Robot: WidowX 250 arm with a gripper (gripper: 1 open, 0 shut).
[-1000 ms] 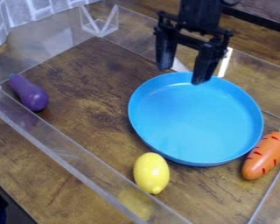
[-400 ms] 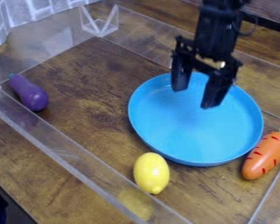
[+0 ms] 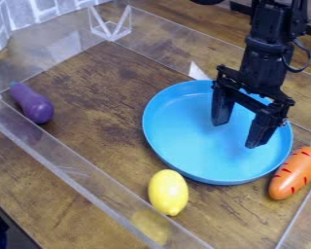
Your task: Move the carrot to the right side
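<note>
The carrot [image 3: 297, 170] is orange with dark grooves and a green top, lying on the wooden table at the right edge, just beside the blue plate [image 3: 190, 146]. My gripper [image 3: 245, 124] hangs open over the right part of the plate, fingers pointing down, nothing between them. It is up and to the left of the carrot, apart from it.
A yellow lemon [image 3: 169, 192] lies in front of the plate. A purple eggplant [image 3: 30, 103] lies at the left. A clear plastic wall [image 3: 81, 180] runs along the table's left and front edges.
My gripper has moved right and down in the picture, from the plate's far rim to over its right part, closer to the carrot. It stayed open.
</note>
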